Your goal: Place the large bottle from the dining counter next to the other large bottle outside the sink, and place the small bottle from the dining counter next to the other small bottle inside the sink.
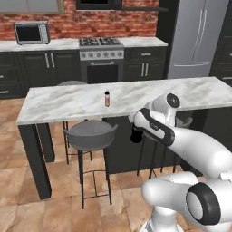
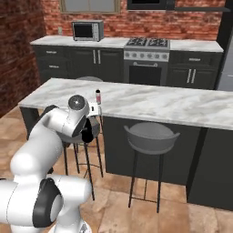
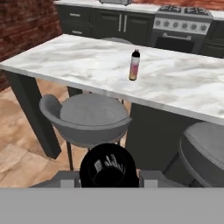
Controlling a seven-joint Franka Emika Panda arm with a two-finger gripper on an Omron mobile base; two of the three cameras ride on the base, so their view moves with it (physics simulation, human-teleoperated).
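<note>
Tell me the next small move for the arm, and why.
Probably carry the large bottle away from the dining counter toward the sink. The tool looks shut on it, held below the counter edge, while the small bottle stands on the counter and no sink is in sight.

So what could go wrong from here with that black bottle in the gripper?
1. The large bottle sits in the gripper below the dining counter edge, close to a stool; swinging away could knock either.
2. The hold looks to be near the bottle's top, so it may tilt or slip during the drive.
3. The small bottle stands alone, upright and thin; a careless return approach could topple it.
</note>
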